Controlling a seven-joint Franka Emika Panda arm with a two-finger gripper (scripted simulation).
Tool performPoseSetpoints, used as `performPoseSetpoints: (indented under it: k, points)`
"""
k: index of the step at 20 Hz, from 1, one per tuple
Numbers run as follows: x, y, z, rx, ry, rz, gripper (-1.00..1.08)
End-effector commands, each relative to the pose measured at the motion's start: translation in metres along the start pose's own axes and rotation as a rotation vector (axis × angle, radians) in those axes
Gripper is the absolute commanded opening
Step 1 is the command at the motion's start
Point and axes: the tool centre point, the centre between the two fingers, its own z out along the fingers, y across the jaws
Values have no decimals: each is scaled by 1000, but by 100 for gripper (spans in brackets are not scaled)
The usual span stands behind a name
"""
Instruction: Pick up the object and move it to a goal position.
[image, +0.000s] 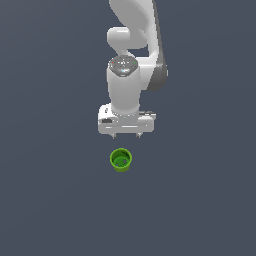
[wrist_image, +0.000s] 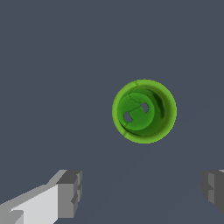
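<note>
The object is a small bright green round cup (image: 120, 160) with a hollow inside, standing upright on the dark grey floor. The white gripper (image: 127, 135) hangs above the floor, just behind the cup in the exterior view, with its two short fingertips spread apart. In the wrist view the cup (wrist_image: 144, 111) is seen from above, its opening facing the camera, apart from the gripper (wrist_image: 142, 192). One grey fingertip (wrist_image: 70, 192) and the other (wrist_image: 213, 189) stand wide apart with nothing between them. The gripper is open and empty.
The white arm (image: 132, 45) rises behind the gripper in the exterior view. The plain dark grey floor (image: 50, 200) spreads on all sides. No goal marker shows.
</note>
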Motion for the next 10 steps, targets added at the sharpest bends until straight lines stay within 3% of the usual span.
performPoseSetpoints:
  k: [1, 10]
  points:
    - [0, 0, 0, 0, 0, 0, 28]
    - [6, -4, -8, 9, 25, 0, 28]
